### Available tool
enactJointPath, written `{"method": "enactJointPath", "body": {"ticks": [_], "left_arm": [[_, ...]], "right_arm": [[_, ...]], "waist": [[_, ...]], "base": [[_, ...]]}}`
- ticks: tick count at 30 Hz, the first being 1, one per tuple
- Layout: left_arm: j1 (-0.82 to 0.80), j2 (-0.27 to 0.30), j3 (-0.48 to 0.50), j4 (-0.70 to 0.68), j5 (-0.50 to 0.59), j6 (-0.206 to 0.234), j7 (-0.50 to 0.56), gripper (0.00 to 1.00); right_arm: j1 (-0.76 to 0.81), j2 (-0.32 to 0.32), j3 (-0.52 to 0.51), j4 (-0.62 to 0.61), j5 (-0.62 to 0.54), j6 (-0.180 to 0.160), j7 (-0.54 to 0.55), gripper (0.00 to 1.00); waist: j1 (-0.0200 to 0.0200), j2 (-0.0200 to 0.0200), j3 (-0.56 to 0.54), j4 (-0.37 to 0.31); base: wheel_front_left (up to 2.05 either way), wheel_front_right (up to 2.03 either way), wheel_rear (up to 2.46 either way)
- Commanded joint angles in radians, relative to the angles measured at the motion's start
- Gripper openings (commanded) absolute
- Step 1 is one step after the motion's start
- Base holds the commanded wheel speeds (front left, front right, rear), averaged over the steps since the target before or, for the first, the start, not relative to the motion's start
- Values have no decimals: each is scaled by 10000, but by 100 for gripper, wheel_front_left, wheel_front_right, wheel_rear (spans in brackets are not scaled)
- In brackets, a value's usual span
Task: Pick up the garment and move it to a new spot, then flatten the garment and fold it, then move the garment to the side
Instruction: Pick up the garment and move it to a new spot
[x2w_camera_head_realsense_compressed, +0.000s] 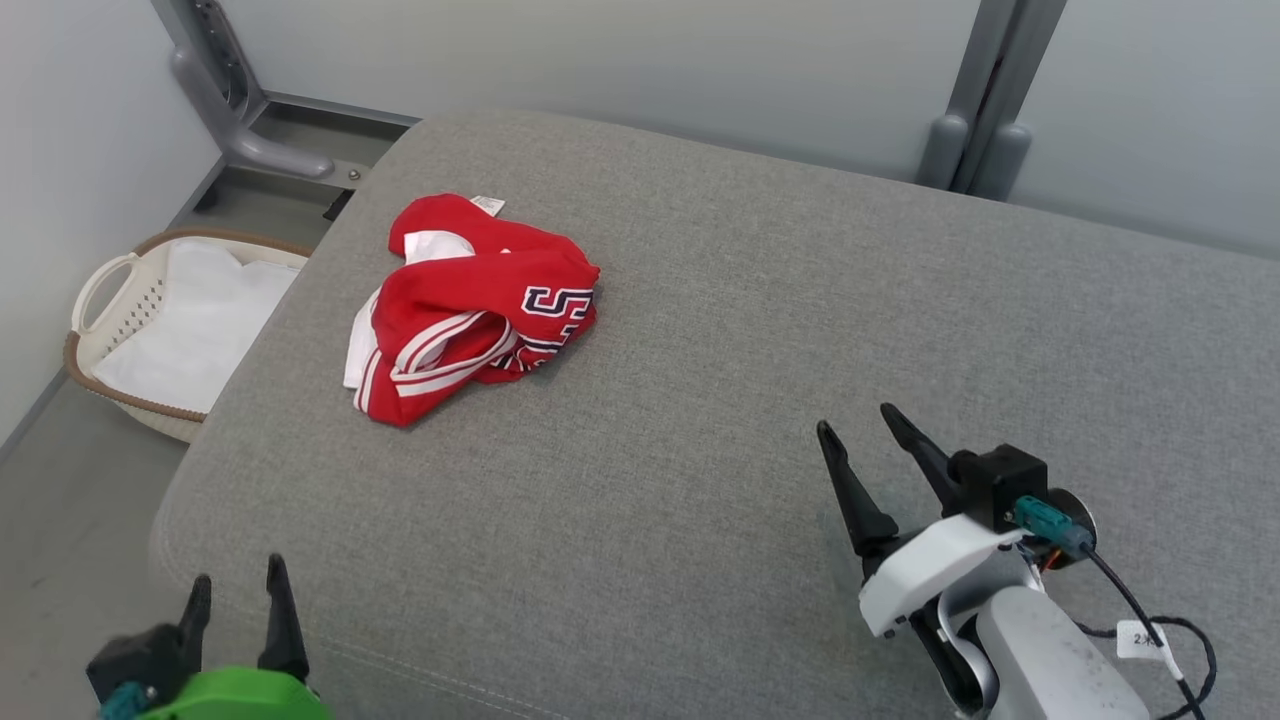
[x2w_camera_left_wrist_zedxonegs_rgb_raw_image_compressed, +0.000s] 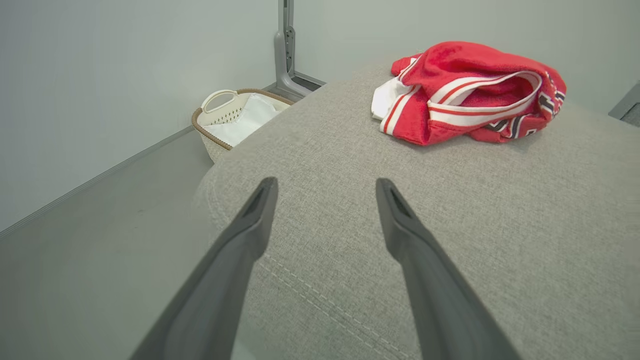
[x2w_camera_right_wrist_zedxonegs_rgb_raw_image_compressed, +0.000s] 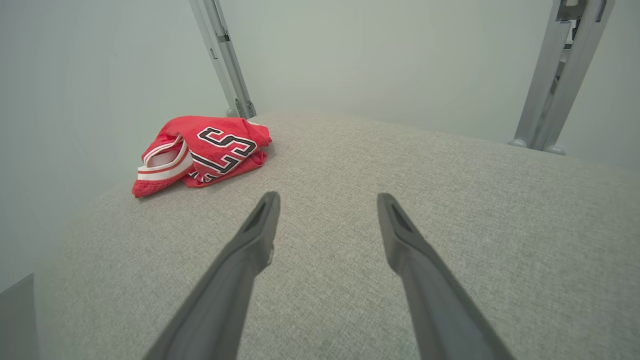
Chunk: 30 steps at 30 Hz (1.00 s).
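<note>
Garment (x2w_camera_head_realsense_compressed: 470, 300) lies ahead-right of your left gripper (x2w_camera_head_realsense_compressed: 238, 568), probably nearer it than right gripper (x2w_camera_head_realsense_compressed: 855, 416); both gape empty.

The big grey cloth cushion (x2w_camera_head_realsense_compressed: 700, 420) lies bare from my left claw (x2w_camera_head_realsense_compressed: 238, 568) and my right claw (x2w_camera_head_realsense_compressed: 854, 417) up to the crumpled red and white garment (x2w_camera_head_realsense_compressed: 470, 310). A cream plastic basket (x2w_camera_head_realsense_compressed: 100, 290) sits on the floor (x2w_camera_head_realsense_compressed: 60, 540) off its left edge, and grey metal posts (x2w_camera_head_realsense_compressed: 1000, 155) stand behind it.
</note>
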Motion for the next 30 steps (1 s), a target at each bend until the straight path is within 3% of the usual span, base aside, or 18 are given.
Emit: {"method": "enactJointPath", "body": {"ticks": [1,9,13,18,21,24,30], "left_arm": [[-432,313,-209,15,-337,-47,0,100],[-2528,2355,-2387,77,-2706,-47,0,100],[-4291,3961,-4301,241,-4382,-45,1,100],[-5712,5200,-6095,304,-6045,-42,17,100],[-6412,5648,-6792,355,-7552,-42,217,100],[-6850,6227,-7696,304,-8530,-43,592,100],[-7207,6907,-8588,500,-10223,-43,698,100]], "right_arm": [[-237,-64,-11,-52,-150,-19,-44,100],[-1116,-65,-115,-274,-555,-19,-44,100],[-1676,-58,-34,-585,-564,-19,-44,100],[-2062,-65,88,-851,-597,-19,-44,100],[-2191,-56,173,-905,-659,-19,-44,100],[-2306,-58,195,-1022,-656,-19,-44,100],[-2297,-51,174,-1265,-506,-19,-44,100]], "waist": [[1,0,483,-299],[1,0,1827,-833],[1,0,2733,-1250],[1,0,3419,-1767],[1,0,3793,-2122],[1,0,4134,-2489],[1,0,4561,-3041]], "base": [[0,0,0],[0,0,0],[0,0,0],[0,0,0],[0,0,0],[0,0,0],[0,0,0]]}}
